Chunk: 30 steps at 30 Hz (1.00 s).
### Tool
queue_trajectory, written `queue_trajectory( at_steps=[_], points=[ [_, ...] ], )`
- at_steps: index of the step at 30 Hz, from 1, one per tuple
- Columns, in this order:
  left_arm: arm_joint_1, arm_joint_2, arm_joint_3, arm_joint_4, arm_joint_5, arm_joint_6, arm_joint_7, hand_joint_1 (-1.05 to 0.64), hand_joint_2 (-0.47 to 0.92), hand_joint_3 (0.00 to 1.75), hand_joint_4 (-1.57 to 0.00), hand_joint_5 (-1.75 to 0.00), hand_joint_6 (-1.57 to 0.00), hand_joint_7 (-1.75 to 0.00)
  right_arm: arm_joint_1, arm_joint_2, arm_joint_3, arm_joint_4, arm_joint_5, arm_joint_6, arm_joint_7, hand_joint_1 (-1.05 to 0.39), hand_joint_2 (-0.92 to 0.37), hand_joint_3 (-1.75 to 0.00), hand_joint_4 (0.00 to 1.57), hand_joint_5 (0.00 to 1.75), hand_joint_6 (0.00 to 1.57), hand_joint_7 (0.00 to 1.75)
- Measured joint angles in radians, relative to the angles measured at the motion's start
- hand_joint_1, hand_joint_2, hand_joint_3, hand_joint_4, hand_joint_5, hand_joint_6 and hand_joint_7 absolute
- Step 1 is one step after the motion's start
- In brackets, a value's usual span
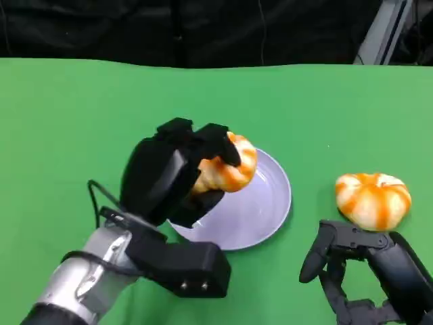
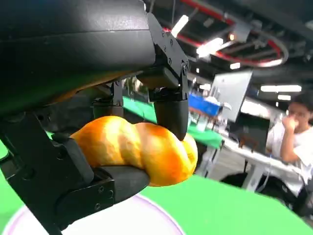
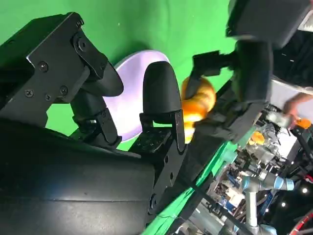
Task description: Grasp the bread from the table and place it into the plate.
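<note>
Head view first: the green counter (image 1: 67, 122) is carrying a pale lavender plate (image 1: 267, 210), and the left hand (image 1: 172, 176) is hanging over the plate's near-left part with a twisted orange-and-white bread roll (image 1: 230, 166) in it. A second bread roll (image 1: 373, 198) is sitting on the counter well to the right of the plate, with the right hand (image 1: 358, 261) resting just in front of it.

Left wrist view is showing the grip best: the fingers (image 2: 171, 110) are pinching the roll (image 2: 139, 149) from above and the thumb is cupping it from below, with the plate rim (image 2: 146, 215) peeking in underneath. So the roll is up in the air above the plate, not set down yet.

What could go wrong, as I see it:
- The roll is sitting toward the plate's left edge. If the hand is letting go right there, it could be landing on the rim and rolling off onto the counter.
- It's round and soft-looking, so a drop from this height might be bouncing or tumbling it out of the shallow dish.
- Lowering too hard could be tipping or shoving the plate.

Right hand's fingers are nearly closed and holding nothing; it looks far enough away not to be interfering.
</note>
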Motion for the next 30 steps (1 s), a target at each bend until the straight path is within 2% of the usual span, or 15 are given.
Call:
queue_trajectory(
  at_steps=[2, 3, 4, 5, 7, 8, 9, 10, 12, 15, 18, 23, 28, 30],
  points=[
    [-0.029, -0.015, -0.013, 0.042, 0.001, 0.008, -0.003, -0.13, 0.37, 1.18, -0.74, -1.68, -0.74, -1.35, 0.001, 0.000, -0.003, 0.000, 0.001, 0.000, 0.001, 0.11, -0.31, -1.44, 0.85, 1.64, 0.81, 1.30],
    [-0.041, -0.023, -0.016, 0.057, 0.000, 0.020, -0.005, -0.18, 0.54, 0.90, -0.54, -1.29, -0.57, -1.00, 0.001, 0.000, -0.003, 0.000, 0.001, 0.000, 0.002, 0.10, -0.32, -1.44, 0.85, 1.64, 0.81, 1.30],
    [-0.047, -0.029, -0.019, 0.060, 0.000, 0.040, -0.021, -0.21, 0.64, 0.71, -0.43, -1.07, -0.50, -0.77, 0.002, 0.000, -0.003, 0.000, 0.001, 0.000, 0.002, 0.10, -0.32, -1.44, 0.85, 1.64, 0.81, 1.30],
    [-0.047, -0.032, -0.024, 0.056, 0.000, 0.069, -0.047, -0.23, 0.73, 0.55, -0.37, -0.92, -0.48, -0.58, 0.003, 0.000, -0.004, -0.001, 0.001, 0.000, 0.003, 0.10, -0.32, -1.43, 0.85, 1.64, 0.81, 1.30],
    [-0.045, -0.035, -0.039, 0.045, 0.002, 0.126, -0.106, -0.23, 0.78, 0.46, -0.34, -0.84, -0.47, -0.48, 0.004, 0.000, -0.004, -0.002, 0.002, 0.002, 0.005, 0.10, -0.32, -1.43, 0.84, 1.64, 0.81, 1.30],
    [-0.044, -0.035, -0.044, 0.039, 0.003, 0.142, -0.122, -0.45, 0.85, 0.38, -0.17, -0.50, -0.26, -0.34, 0.005, 0.000, -0.004, -0.002, 0.002, 0.003, 0.006, 0.11, -0.32, -1.43, 0.85, 1.65, 0.81, 1.30],
    [-0.043, -0.033, -0.051, 0.018, 0.012, 0.175, -0.154, -0.63, 0.89, 0.33, -0.07, -0.21, -0.11, -0.22, 0.005, 0.000, -0.005, -0.002, 0.002, 0.004, 0.007, 0.11, -0.32, -1.43, 0.84, 1.66, 0.81, 1.31],
    [-0.041, -0.030, -0.062, -0.014, 0.027, 0.228, -0.210, -0.71, 0.91, 0.32, -0.04, -0.11, -0.06, -0.18, 0.006, 0.000, -0.006, -0.002, 0.003, 0.003, 0.007, 0.11, -0.32, -1.43, 0.84, 1.66, 0.81, 1.31],
    [-0.033, -0.024, -0.084, -0.075, 0.054, 0.330, -0.317, -0.81, 0.92, 0.35, -0.01, -0.02, -0.01, -0.06, 0.006, -0.001, -0.007, -0.002, 0.005, 0.002, 0.008, 0.11, -0.32, -1.43, 0.84, 1.67, 0.81, 1.31],
    [-0.008, -0.013, -0.093, -0.147, 0.056, 0.419, -0.431, -0.88, 0.92, 0.38, 0.00, 0.00, 0.00, -0.01, 0.009, -0.001, -0.009, -0.002, 0.006, 0.001, 0.008, 0.10, -0.32, -1.43, 0.84, 1.67, 0.81, 1.32],
    [0.016, 0.005, -0.092, -0.202, 0.037, 0.459, -0.516, -0.91, 0.92, 0.39, 0.00, 0.00, 0.00, 0.00, 0.013, -0.002, -0.010, -0.003, 0.006, 0.001, 0.009, 0.11, -0.32, -1.43, 0.84, 1.67, 0.81, 1.32],
    [0.060, 0.031, -0.078, -0.272, -0.003, 0.470, -0.562, -0.93, 0.92, 0.41, 0.00, 0.00, 0.00, 0.00, 0.013, -0.001, -0.009, -0.003, 0.014, 0.001, 0.012, 0.12, -0.33, -1.44, 0.85, 1.68, 0.81, 1.33],
    [0.143, 0.075, -0.023, -0.419, -0.076, 0.456, -0.597, -0.87, 0.92, 0.40, 0.00, 0.00, -0.02, -0.01, 0.015, -0.002, -0.010, -0.003, 0.017, 0.002, 0.015, 0.11, -0.32, -1.43, 0.84, 1.68, 0.80, 1.33],
    [0.179, 0.091, 0.018, -0.468, -0.131, 0.418, -0.597, -0.71, 0.92, 0.31, -0.06, -0.04, -0.07, -0.04, 0.015, -0.001, -0.009, -0.005, 0.015, 0.004, 0.015, 0.11, -0.32, -1.43, 0.84, 1.67, 0.80, 1.33]
  ],
)
